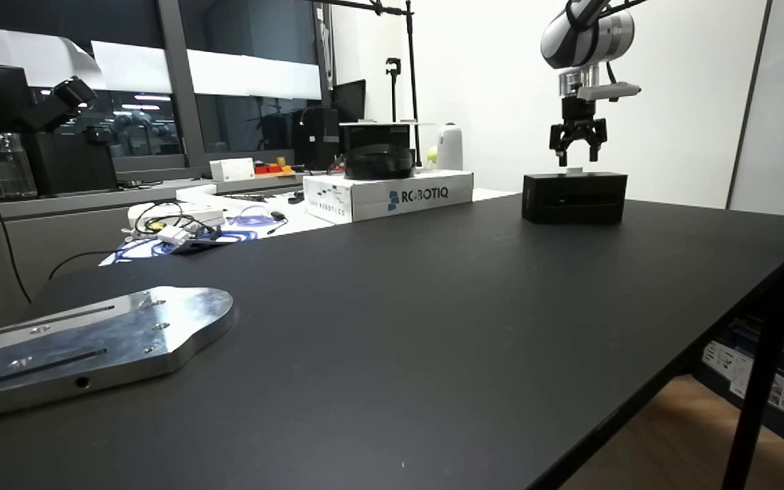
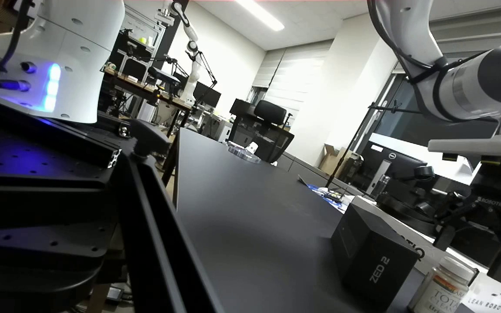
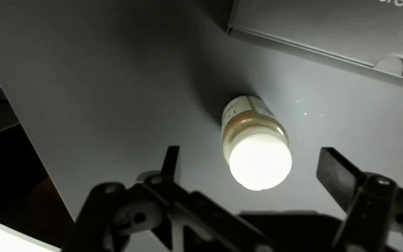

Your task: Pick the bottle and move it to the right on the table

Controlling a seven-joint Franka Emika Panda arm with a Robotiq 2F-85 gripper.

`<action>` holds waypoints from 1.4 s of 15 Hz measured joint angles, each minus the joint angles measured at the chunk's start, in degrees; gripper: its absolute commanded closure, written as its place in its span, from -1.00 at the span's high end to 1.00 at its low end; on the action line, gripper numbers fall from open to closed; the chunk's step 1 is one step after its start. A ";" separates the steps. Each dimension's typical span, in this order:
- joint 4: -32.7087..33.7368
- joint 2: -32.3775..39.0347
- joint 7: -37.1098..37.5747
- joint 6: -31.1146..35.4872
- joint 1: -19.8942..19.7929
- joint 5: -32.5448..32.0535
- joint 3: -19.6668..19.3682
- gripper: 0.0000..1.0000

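Observation:
The bottle is a small clear bottle with a white cap and a printed label, standing upright on the black table (image 1: pixel 399 340). It shows in the wrist view (image 3: pixel 250 122) and at the lower right of an exterior view (image 2: pixel 442 287). In an exterior view only its white cap (image 1: pixel 574 170) shows above the black box; the body is hidden behind the box. My gripper (image 1: pixel 578 158) is open and empty above the bottle. In the wrist view the fingers (image 3: pixel 248 154) stand apart on both sides of the cap without touching it.
A low black box (image 2: pixel 376 256) stands close beside the bottle and also shows in the wrist view (image 3: pixel 327 28). A silver metal plate (image 1: pixel 106 333) lies at the far end of the table. A white Robotiq box (image 1: pixel 426 194) stands beyond the table's edge, near cables.

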 measured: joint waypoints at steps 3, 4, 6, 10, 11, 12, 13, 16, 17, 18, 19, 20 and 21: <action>0.05 1.27 -0.95 1.42 0.01 -0.08 0.69 0.19; 0.06 1.58 -0.96 1.42 -0.08 -0.09 1.07 0.06; 0.07 1.85 -0.96 1.18 -0.14 -0.09 1.56 -0.22; 0.49 1.26 -0.96 1.12 -0.08 0.00 1.52 -0.55; 0.58 0.82 -0.96 1.14 -0.07 0.01 1.52 -0.62; 0.64 0.19 -0.98 1.18 -0.01 0.05 1.55 -0.62; 0.65 -0.64 -1.04 1.18 0.05 0.09 1.63 -0.62; 0.49 -4.12 -1.77 1.21 0.55 0.20 2.24 -0.62; 0.23 -5.61 -2.09 1.20 0.83 0.27 2.65 -0.62; -0.20 -7.13 -2.46 1.19 1.13 0.30 3.19 -0.62; -0.85 -8.80 -2.94 1.18 1.58 0.32 3.82 -0.62; -1.75 -10.36 -3.33 1.18 2.11 0.34 4.48 -0.62; -2.97 -11.97 -3.73 1.18 2.78 0.35 5.30 -0.62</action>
